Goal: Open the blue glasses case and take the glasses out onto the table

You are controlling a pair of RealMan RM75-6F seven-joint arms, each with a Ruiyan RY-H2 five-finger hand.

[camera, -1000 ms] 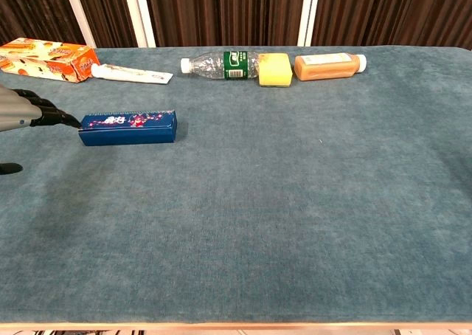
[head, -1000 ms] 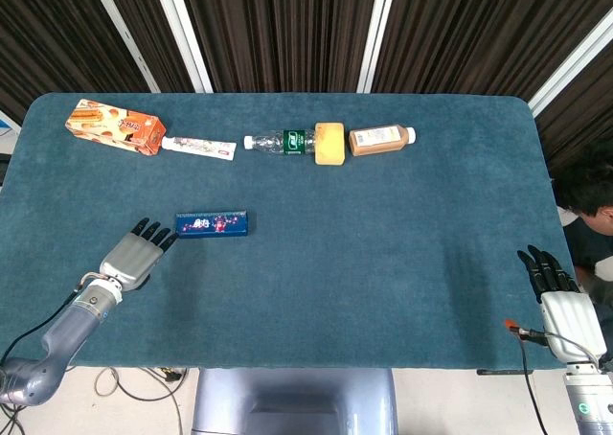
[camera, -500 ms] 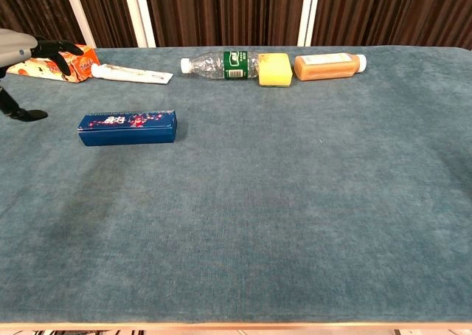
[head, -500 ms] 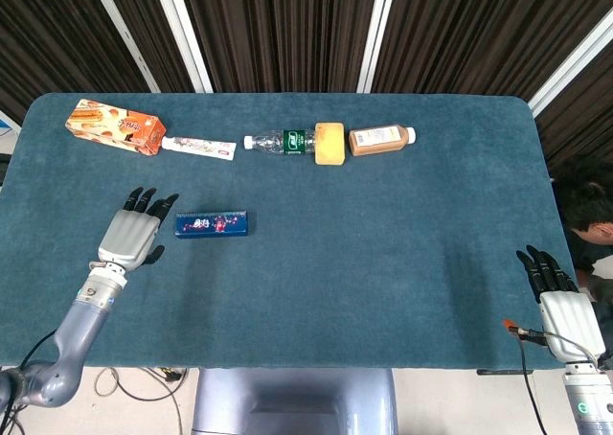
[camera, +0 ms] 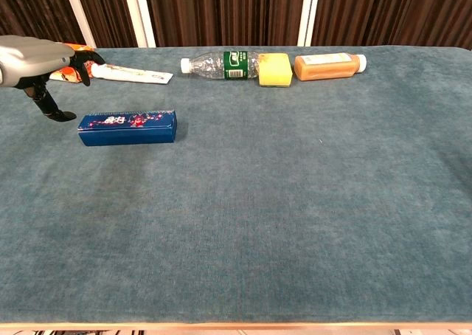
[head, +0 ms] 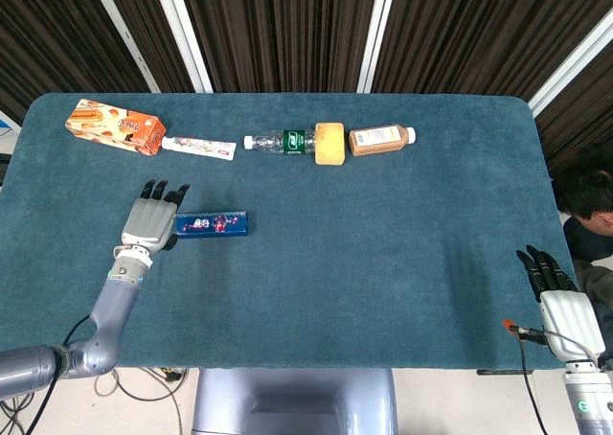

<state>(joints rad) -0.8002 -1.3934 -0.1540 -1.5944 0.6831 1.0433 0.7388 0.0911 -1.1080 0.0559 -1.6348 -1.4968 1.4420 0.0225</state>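
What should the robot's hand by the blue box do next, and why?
Probably lower the left hand onto the near end of the closed blue rectangular glasses case and grip it. The hand hovers open beside that end, holding nothing, and the case lies shut on the teal table.

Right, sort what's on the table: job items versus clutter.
Job: blue glasses case, closed; left robot hand open beside its left end.
Clutter: snack box, toothpaste tube, water bottle, yellow sponge, brown drink bottle.
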